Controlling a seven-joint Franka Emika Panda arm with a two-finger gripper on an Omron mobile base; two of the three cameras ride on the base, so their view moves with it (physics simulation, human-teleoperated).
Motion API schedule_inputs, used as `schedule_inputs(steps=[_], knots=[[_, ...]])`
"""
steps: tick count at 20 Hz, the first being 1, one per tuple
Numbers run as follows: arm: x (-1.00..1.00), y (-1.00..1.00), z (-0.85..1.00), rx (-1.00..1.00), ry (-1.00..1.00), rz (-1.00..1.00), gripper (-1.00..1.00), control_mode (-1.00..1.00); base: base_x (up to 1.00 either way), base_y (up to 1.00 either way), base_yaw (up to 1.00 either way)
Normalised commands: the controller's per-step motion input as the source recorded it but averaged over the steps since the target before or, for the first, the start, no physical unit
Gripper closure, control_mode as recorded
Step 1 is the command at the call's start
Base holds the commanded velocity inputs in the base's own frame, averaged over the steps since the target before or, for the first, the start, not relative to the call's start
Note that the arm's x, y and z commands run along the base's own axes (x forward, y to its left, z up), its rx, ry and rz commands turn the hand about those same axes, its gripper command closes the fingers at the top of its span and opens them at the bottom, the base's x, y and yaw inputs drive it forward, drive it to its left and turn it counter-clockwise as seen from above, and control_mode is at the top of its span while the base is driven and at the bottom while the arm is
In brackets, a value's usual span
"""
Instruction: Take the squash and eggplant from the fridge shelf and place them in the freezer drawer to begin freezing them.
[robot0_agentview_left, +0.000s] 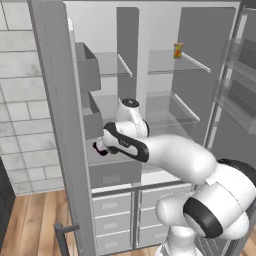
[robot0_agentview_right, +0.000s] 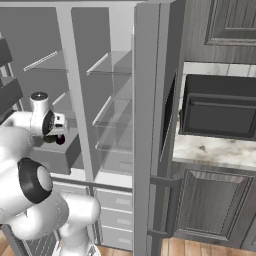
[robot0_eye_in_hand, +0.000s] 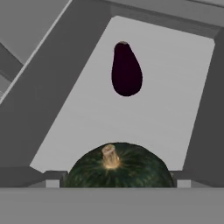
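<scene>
The squash (robot0_eye_in_hand: 119, 166) sits between the gripper (robot0_eye_in_hand: 114, 183) tips at the near edge of the hand view, stem up. The tips stand at its two sides, so the jaws look closed on it, held wide by its girth. Below it lies the pale floor of the freezer drawer (robot0_eye_in_hand: 183, 113), and the eggplant (robot0_eye_in_hand: 126, 70) already rests there, farther in, apart from the squash. So the eggplant's part looks done, and the squash hangs over the drawer, not yet let go; releasing it is what is left.

From the base cameras the gripper (robot0_agentview_left: 101, 148) reaches left, over the drawer (robot0_agentview_left: 114, 172). The squash's lower half is cut off in the hand view, so whether it touches the floor is unclear.
</scene>
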Motion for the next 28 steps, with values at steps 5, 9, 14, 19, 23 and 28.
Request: schedule_inputs(steps=[5,9,14,19,23,28], knots=[[0.43,0.1,-0.27,-0.01,0.0,0.0,1.0,-1.0,0.0,0.0,0.0],[0.42,0.07,-0.26,-0.01,0.0,0.0,1.0,-1.0,0.0,0.0,0.0],[0.47,0.06,-0.28,-0.01,0.0,0.0,1.0,-1.0,0.0,0.0,0.0],[0.51,0.0,-0.37,-0.05,-0.01,0.0,-1.0,-1.0,0.0,0.0,0.0],[0.25,0.02,-0.26,-0.02,-0.07,0.0,-1.0,-1.0,0.0,0.0,0.0],[0.09,0.01,-0.04,-0.01,-0.01,-0.03,-1.0,-1.0,0.0,0.0,0.0]])
